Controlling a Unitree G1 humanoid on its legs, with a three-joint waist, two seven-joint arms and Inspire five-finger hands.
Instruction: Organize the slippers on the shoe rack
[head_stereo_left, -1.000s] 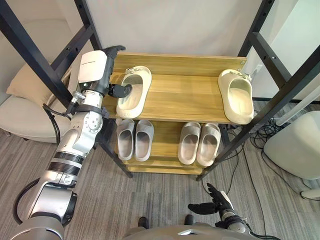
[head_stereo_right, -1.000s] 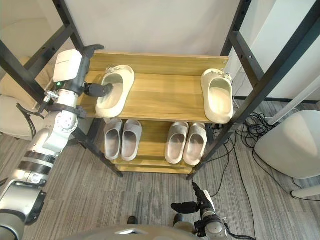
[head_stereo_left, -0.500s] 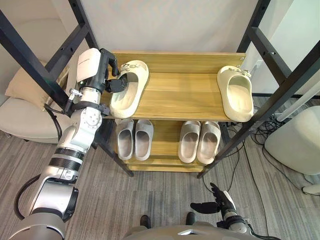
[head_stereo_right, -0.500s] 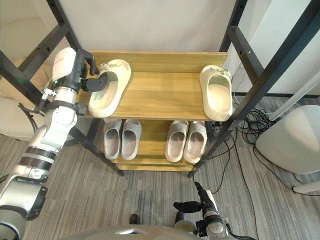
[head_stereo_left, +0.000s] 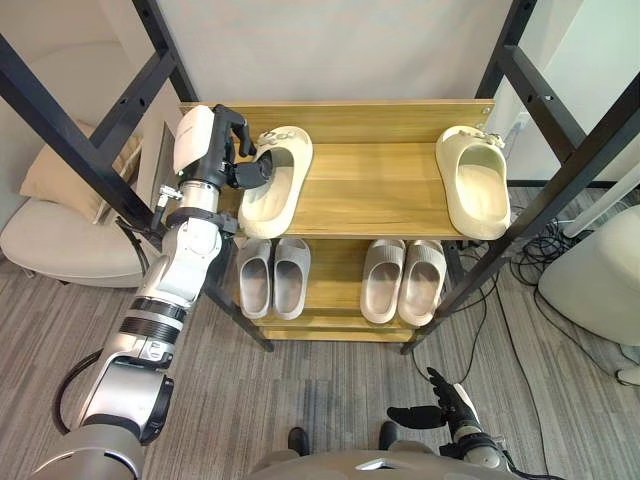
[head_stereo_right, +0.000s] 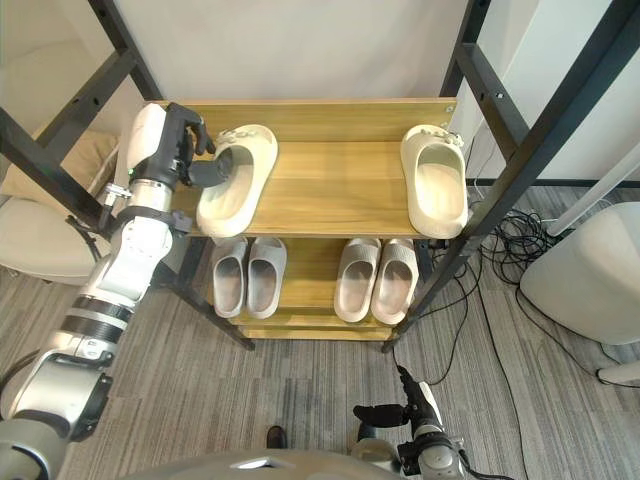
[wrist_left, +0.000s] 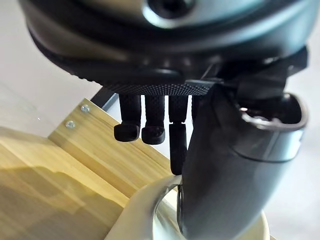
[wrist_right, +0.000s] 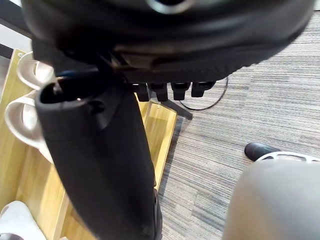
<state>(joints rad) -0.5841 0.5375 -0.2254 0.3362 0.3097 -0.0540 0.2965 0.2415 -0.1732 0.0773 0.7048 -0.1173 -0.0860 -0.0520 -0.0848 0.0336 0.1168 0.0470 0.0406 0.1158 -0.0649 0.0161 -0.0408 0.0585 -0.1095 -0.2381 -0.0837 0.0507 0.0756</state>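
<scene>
Left robot hand (head_stereo_left: 238, 155) grips slipper (head_stereo_left: 270, 195) at rack (head_stereo_left: 370, 190) top-left; right robot hand (head_stereo_left: 445, 407), below rack, appears open.

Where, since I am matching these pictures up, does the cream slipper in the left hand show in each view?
Left eye view: cream slipper at the top shelf's left end, gripped by the left hand.
Right eye view: same spot, left of centre.
Left wrist view: its pale rim beside the thumb.
Right wrist view: cannot tell it among the pale slippers.
Shared landmark: the top shelf's wood.
</scene>
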